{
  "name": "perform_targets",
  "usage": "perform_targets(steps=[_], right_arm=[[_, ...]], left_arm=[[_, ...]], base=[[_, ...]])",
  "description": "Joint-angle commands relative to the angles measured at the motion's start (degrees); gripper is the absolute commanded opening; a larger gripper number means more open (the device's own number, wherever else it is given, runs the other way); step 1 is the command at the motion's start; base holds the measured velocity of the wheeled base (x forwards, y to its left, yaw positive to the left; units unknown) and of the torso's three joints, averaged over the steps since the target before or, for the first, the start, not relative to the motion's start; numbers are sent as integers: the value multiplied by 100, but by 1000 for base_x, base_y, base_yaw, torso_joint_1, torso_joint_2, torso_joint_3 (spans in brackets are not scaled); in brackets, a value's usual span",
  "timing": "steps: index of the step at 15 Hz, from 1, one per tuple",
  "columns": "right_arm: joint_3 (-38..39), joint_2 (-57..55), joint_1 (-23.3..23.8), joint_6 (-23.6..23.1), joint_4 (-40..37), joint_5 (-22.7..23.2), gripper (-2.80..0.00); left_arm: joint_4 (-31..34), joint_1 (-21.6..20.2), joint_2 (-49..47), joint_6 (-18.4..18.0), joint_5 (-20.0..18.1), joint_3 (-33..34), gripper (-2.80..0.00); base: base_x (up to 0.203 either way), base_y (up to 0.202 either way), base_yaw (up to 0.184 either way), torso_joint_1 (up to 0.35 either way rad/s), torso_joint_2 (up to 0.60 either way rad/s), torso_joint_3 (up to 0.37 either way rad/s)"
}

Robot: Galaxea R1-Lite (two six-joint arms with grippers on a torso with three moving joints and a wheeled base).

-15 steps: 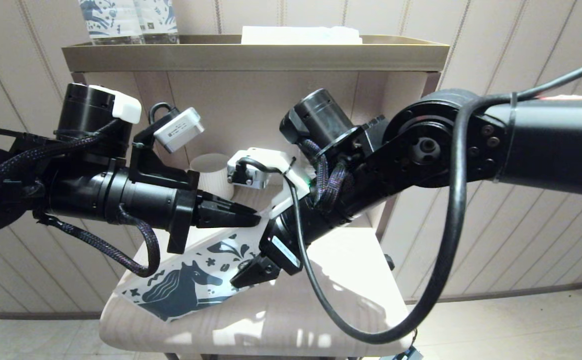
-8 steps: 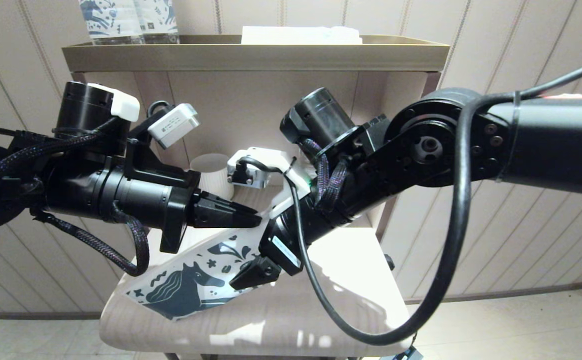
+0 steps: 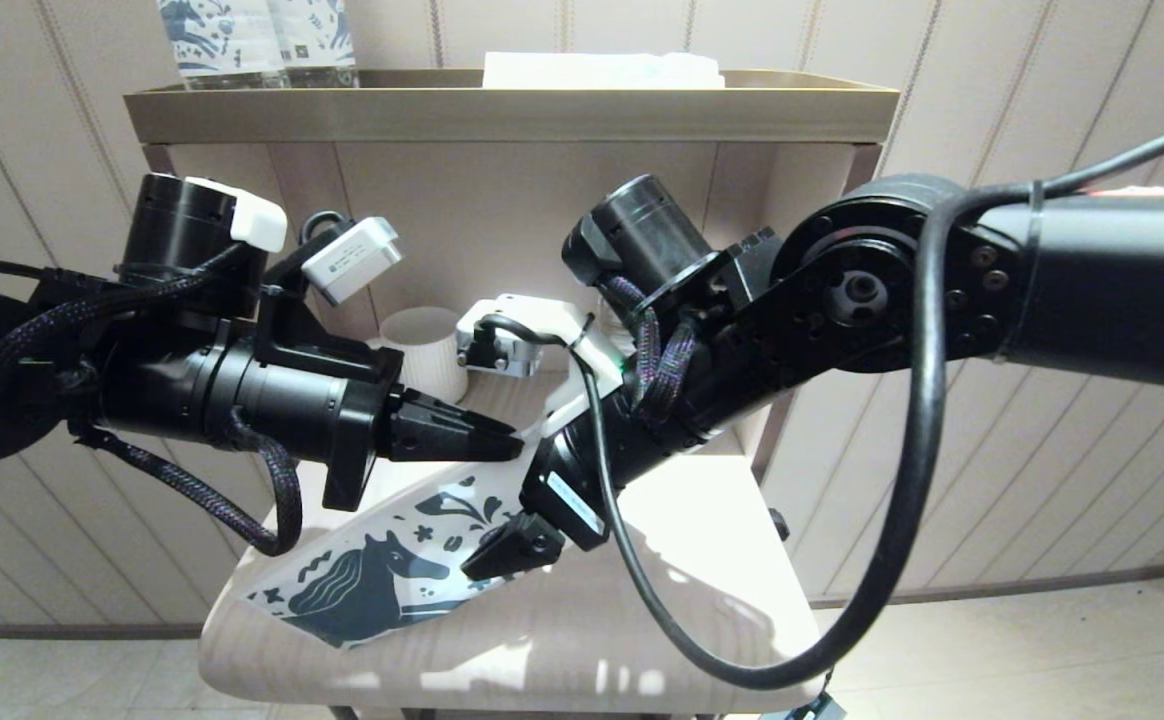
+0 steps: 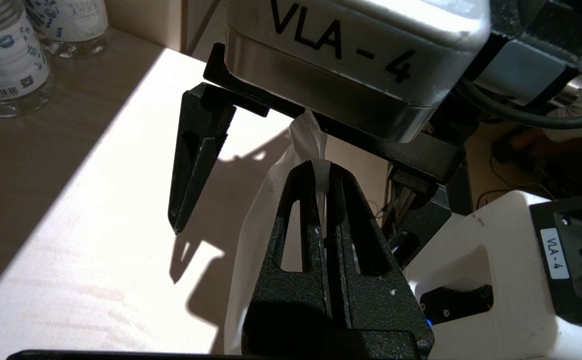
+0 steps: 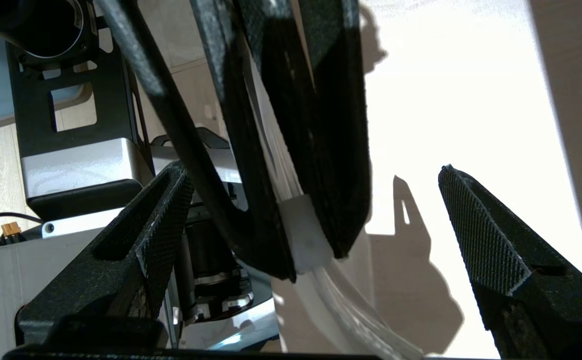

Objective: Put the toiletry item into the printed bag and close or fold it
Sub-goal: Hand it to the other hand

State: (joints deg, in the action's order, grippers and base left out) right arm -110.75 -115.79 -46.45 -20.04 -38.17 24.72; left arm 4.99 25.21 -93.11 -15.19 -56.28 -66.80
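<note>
The printed bag (image 3: 362,590), white with a dark blue horse, slants from the table up to my left gripper (image 3: 514,447), which is shut on the bag's top edge. In the left wrist view the left gripper (image 4: 321,167) pinches a white squared end along with the crumpled bag (image 4: 261,210). I cannot tell whether that end is the toothbrush; no toothbrush shows otherwise. My right gripper (image 3: 514,495) is open at the bag's top. In the right wrist view the right gripper (image 5: 311,172) straddles the left fingertips and the bag (image 5: 341,300) without touching.
Horse-print water bottles (image 3: 252,40) and a flat white packet (image 3: 602,70) stand on the top tray (image 3: 502,105). A white ribbed cup (image 3: 427,345) sits at the back of the pale table (image 3: 592,640). More bottles (image 4: 6,55) show in the left wrist view.
The left arm rose a little and came back down, and the bag swayed slightly with it. The right arm has hardly moved. Both grips are unchanged.
</note>
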Motion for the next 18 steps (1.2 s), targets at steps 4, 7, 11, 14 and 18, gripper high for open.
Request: perform_targets(steps=[4,7,11,14,18], right_arm=[[1,-5,4,-8,-6,15,0],[1,3,4,0,-24,0,0],[-8,-5,-14,0,15,-20,0],[-8,-14,-14,-26,-33,-29,-280],[-8,-23,-5,0,20,-20,-280]], left_arm=[[2,1,-8,-10,-32,1,-280],[2,1,4,-10,-32,1,-280],[2,1,12,-10,-32,1,-280],[2,1,21,-10,-32,1,-280],[2,1,21,-10,-32,1,-280]], base=[[0,0,0,0,0,0],[0,0,0,0,0,0],[0,0,0,0,0,0],[0,0,0,0,0,0],[0,0,0,0,0,0]])
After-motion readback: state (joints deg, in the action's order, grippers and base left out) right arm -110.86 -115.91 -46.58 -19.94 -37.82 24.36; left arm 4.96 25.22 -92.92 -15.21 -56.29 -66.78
